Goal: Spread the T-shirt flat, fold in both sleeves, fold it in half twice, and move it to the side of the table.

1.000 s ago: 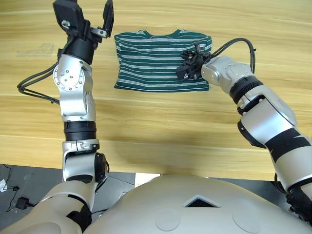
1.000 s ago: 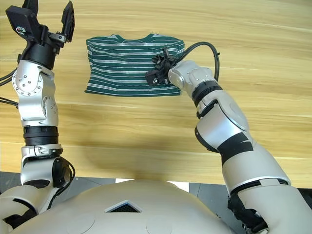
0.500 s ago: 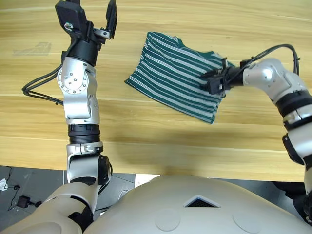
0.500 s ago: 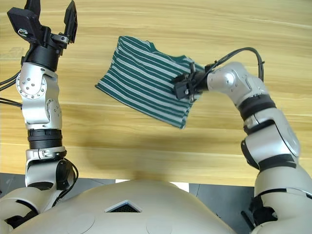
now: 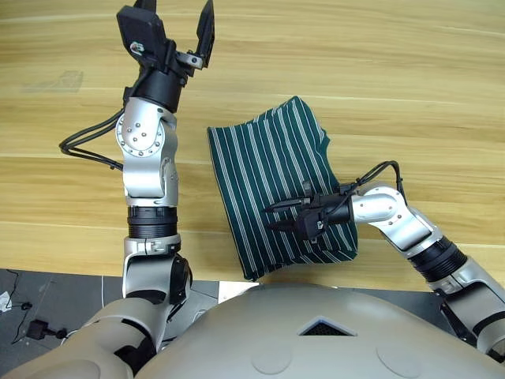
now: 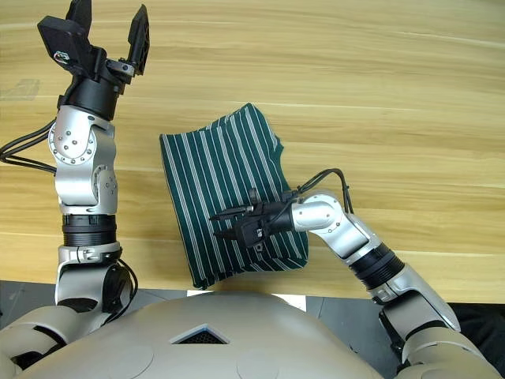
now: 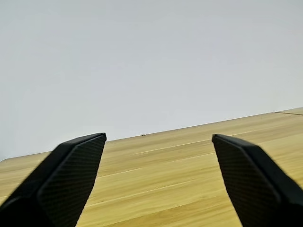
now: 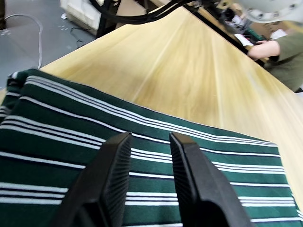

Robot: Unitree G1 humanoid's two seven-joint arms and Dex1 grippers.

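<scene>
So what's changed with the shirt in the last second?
The right gripper swept the folded T-shirt from the far middle of the table to its near edge, turning it roughly a quarter turn, and now sits over it with fingers apart, apparently released. The left gripper stayed raised and open.

I count one T-shirt (image 5: 272, 185) (the striped green one, folded) on one wooden surface (image 5: 394, 79). My feeds show two end effectors, the left end effector (image 5: 177, 12) and the right end effector (image 5: 271, 219). Each has two fingers, which makes four fingers in all.
</scene>
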